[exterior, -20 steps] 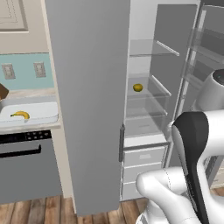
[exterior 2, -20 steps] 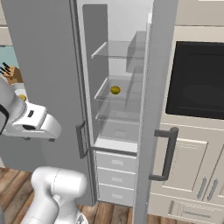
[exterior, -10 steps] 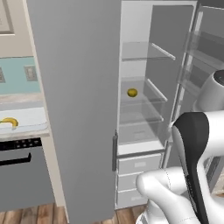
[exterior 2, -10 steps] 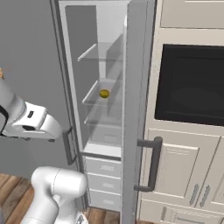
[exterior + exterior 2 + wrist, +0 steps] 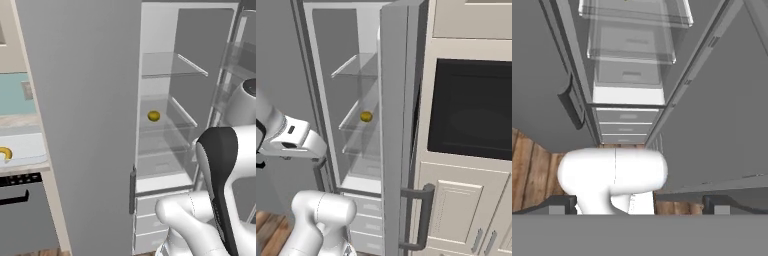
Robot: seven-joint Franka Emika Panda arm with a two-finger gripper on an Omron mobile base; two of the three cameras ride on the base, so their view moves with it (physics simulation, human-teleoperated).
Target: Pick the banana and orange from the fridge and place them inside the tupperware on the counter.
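Now, step: the arm was facing the open fridge (image 5: 165, 30); the orange was not yet picked.
Gripper (image 5: 639, 205): fingers stood wide apart and held nothing; it pointed down at the white drawers (image 5: 628, 125).
Orange (image 5: 154, 116): it sat alone on a clear middle shelf (image 5: 363, 127), well apart from the gripper.
Banana (image 5: 5, 153): it lay already in the tupperware (image 5: 27, 150) on the counter (image 5: 15, 120), left of the fridge door (image 5: 85, 125).
Risk one: the shelves stood close together, so the hand might hit a shelf edge when reaching in.
Risk two: the orange is round; a touch from one finger could roll it back.
Risk three: the open door stood beside the arm and could be bumped when swinging to the counter.
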